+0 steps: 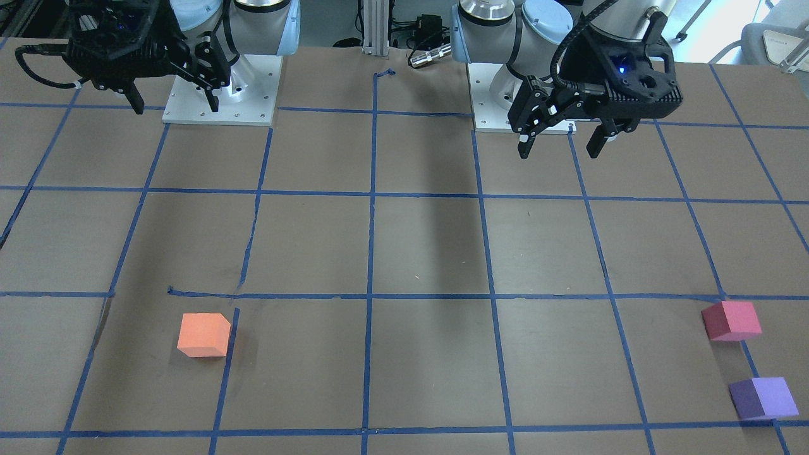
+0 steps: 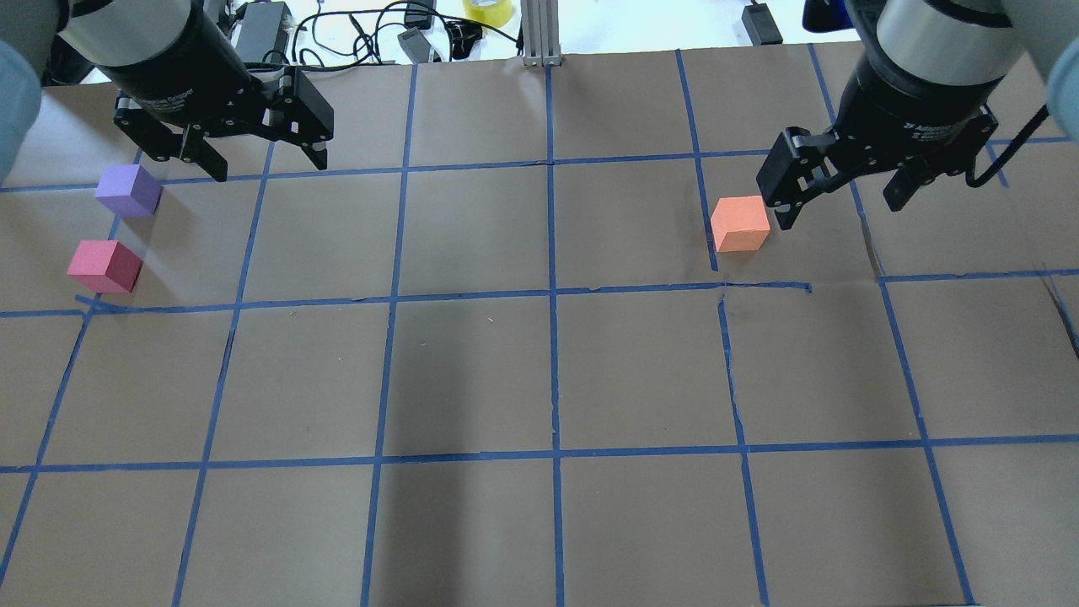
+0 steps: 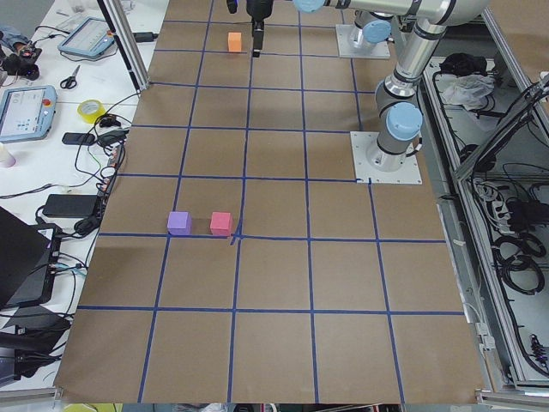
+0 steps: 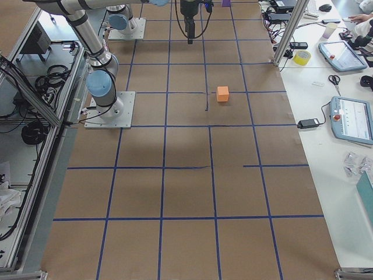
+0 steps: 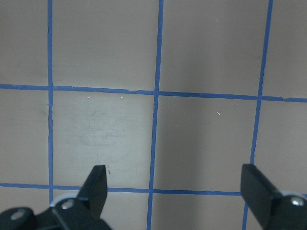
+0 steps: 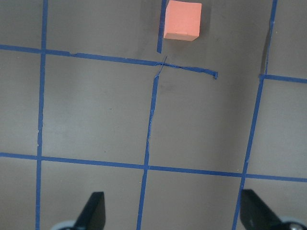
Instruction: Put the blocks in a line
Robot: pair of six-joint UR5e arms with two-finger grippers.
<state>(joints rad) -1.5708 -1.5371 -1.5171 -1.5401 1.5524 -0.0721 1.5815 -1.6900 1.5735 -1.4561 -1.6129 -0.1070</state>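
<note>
The orange block (image 2: 740,224) sits alone on the robot's right half of the table (image 2: 472,379), flat on the brown paper beside a strip of blue tape (image 2: 551,253). The pinkish-red block (image 2: 104,265) and the purple block (image 2: 128,190) lie near each other at the far left edge, a small gap between them, the purple one farther from the robot. The orange block is well apart from that pair, roughly level with it across the table.

The right gripper (image 2: 841,211) is clearly the nearer one to the orange block. Its fingers are spread wide and hold nothing. The front camera shows it hanging high, close to the robot's base, so the apparent closeness overhead is only a matter of angle. In the right wrist view the block lies ahead of the fingers, near the top of the frame and about centred between them — the reach is probably forward and down.

The left gripper (image 2: 268,166) is also spread and empty. It hangs above the table, closer to the base than its two blocks — its wrist camera shows none.
</note>
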